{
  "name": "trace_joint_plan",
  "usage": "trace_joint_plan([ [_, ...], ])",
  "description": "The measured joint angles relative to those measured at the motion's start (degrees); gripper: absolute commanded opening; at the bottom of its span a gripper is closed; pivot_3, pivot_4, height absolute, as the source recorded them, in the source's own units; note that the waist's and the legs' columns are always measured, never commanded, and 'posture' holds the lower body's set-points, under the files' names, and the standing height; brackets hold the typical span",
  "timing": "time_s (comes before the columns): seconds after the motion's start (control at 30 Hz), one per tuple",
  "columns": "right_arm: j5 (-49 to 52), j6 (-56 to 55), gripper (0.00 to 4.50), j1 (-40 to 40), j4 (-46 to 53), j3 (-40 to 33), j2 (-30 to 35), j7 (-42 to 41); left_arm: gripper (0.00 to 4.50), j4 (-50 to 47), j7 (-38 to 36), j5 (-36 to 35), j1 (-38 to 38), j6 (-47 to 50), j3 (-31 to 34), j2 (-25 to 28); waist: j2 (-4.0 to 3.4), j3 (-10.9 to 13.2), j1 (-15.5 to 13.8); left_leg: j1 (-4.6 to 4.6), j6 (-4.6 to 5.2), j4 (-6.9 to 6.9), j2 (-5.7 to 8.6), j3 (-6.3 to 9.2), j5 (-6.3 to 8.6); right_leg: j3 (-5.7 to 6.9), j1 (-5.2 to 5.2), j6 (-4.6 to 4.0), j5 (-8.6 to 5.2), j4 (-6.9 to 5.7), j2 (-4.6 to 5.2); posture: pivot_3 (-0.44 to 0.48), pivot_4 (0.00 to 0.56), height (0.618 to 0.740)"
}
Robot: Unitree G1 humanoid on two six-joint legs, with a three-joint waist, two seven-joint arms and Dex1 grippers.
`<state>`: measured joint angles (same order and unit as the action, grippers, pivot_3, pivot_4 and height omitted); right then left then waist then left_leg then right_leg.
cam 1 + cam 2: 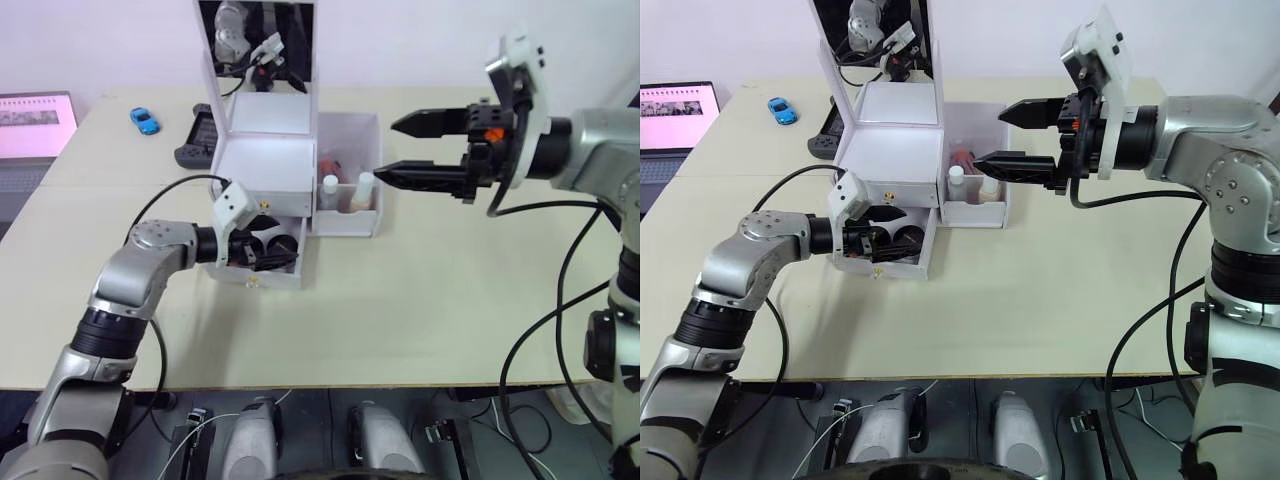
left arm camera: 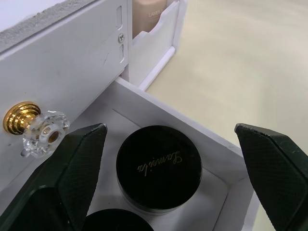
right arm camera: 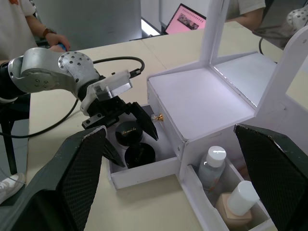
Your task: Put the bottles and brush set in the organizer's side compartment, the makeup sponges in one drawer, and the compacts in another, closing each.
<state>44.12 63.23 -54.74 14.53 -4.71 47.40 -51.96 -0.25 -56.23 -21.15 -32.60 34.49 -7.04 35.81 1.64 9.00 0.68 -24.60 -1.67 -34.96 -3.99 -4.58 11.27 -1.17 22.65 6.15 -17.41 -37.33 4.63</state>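
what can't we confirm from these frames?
- Second compact: cut off by the left wrist view's edge.
- Brush set: side compartment contents behind the bottles too small in the eye views.
- Upper drawer: shut, contents hidden.
- Lower drawer interior: partly blocked by left claw.

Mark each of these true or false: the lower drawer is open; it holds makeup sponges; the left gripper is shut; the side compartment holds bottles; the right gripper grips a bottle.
1. The lower drawer is open. True.
2. It holds makeup sponges. False: two black compacts lie in it.
3. The left gripper is shut. False: its fingers are spread wide over the drawer.
4. The side compartment holds bottles. True.
5. The right gripper grips a bottle. False: it is open and holds nothing.
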Motion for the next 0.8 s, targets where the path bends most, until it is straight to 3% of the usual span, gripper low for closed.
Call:
trace_joint_plan([
  [0.27, -0.05, -0.50, 4.50, 0.17, -0.16, 0.23, 0.03, -0.66, 4.47, -10.04, -2.14, -6.43, 3.96, 2.50, 7.56, 4.63, -0.03, 0.00, 0.28, 0.00, 0.00, 0.03, -0.02, 0.01, 0.00, 0.00, 0.02, 0.00, 0.00, 0.00, 0.00, 0.000, 0.150, 0.737],
  [0.43, -1.70, -4.32, 4.50, 0.18, -1.79, 2.81, 1.11, -3.86, 4.47, -18.44, -3.35, -12.04, 18.06, 3.91, 20.56, 10.90, -0.11, 0.05, 0.53, 0.01, 0.02, 0.07, -0.16, -0.05, 0.01, 0.03, 0.10, -0.01, -0.01, 0.00, -0.05, 0.000, 0.150, 0.737],
  [0.57, -4.10, -8.68, 4.50, -0.01, -3.65, 5.71, 1.58, -7.48, 4.47, -24.37, -2.39, -14.60, 29.94, 3.95, 28.50, 10.70, -0.12, 0.07, 0.24, 0.04, 0.01, 0.02, -0.17, -0.08, 0.02, 0.04, -0.01, -0.15, -0.08, 0.05, 0.00, 0.000, 0.150, 0.737],
  [0.67, -5.73, -11.73, 4.50, -0.37, -4.94, 7.10, 1.61, -10.31, 4.47, -27.89, -0.48, -15.90, 40.35, 3.68, 35.68, 7.53, -0.11, 0.06, 0.30, 0.04, 0.01, 0.02, -0.17, -0.11, 0.02, 0.03, -0.02, -0.24, -0.12, 0.11, 0.05, 0.000, 0.150, 0.737],
  [0.77, -7.18, -13.55, 4.50, -0.80, -6.53, 8.04, 1.47, -11.76, 3.58, -30.49, 1.21, -15.92, 48.97, 1.60, 39.20, 3.32, -0.11, 0.06, 0.23, 0.05, 0.01, 0.02, -0.17, -0.10, 0.03, 0.04, -0.03, -0.29, -0.14, 0.13, 0.06, 0.000, 0.150, 0.737],
  [0.8, -7.53, -13.78, 4.50, -0.97, -7.10, 8.37, 1.34, -12.14, 3.07, -30.91, 1.76, -15.45, 50.88, 0.34, 39.35, 1.95, -0.11, 0.06, 0.16, 0.05, 0.00, 0.02, -0.17, -0.10, 0.03, 0.04, -0.04, -0.30, -0.14, 0.13, 0.06, 0.000, 0.150, 0.737],
])
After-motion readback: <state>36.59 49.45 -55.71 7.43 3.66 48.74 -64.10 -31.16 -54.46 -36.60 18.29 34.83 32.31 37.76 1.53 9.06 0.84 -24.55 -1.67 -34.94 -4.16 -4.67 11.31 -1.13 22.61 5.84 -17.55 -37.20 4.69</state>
